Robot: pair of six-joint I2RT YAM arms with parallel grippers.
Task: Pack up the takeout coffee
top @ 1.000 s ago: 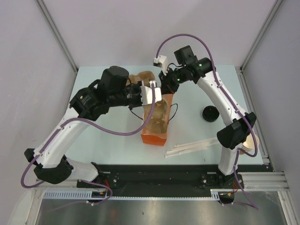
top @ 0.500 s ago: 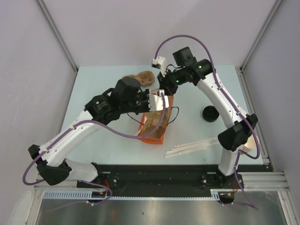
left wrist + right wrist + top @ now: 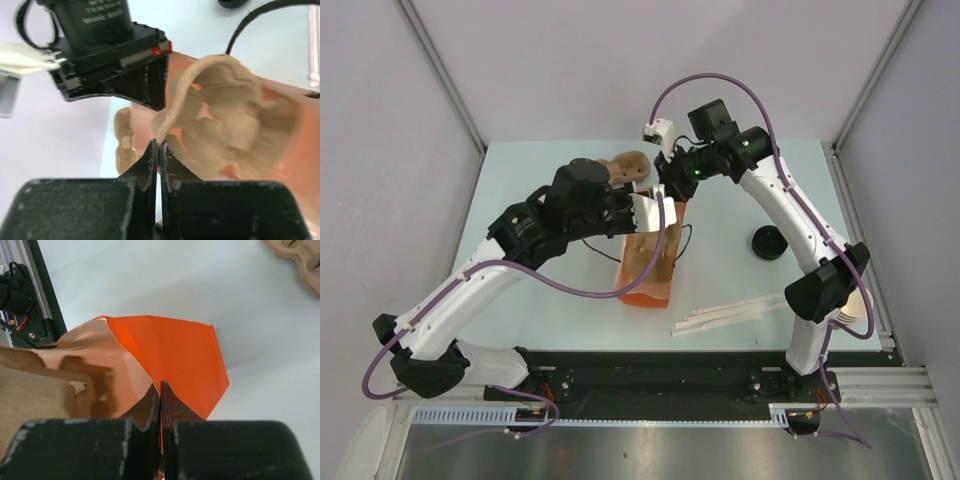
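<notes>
Top external view: the orange bag [image 3: 645,285] sits near the middle of the desk [image 3: 520,170], and I have both arms at its mouth on the far side. As I read it, the right pincer [image 3: 672,186] holds the far lip so the mouth gapes, while the left pincer [image 3: 658,208] feeds a pulp carrier [image 3: 650,250] down inside. A black-lidded cup stands toward the right edge. I take it to be the takeout coffee.

Left wrist view: my left fingers are pressed together on the carrier's thin rim, and the carrier lies mostly within the orange walls.

Right wrist view: this pincer is clamped tight on the bag's folded top edge, with nothing else between its fingers. No lidded cup shows here.
</notes>
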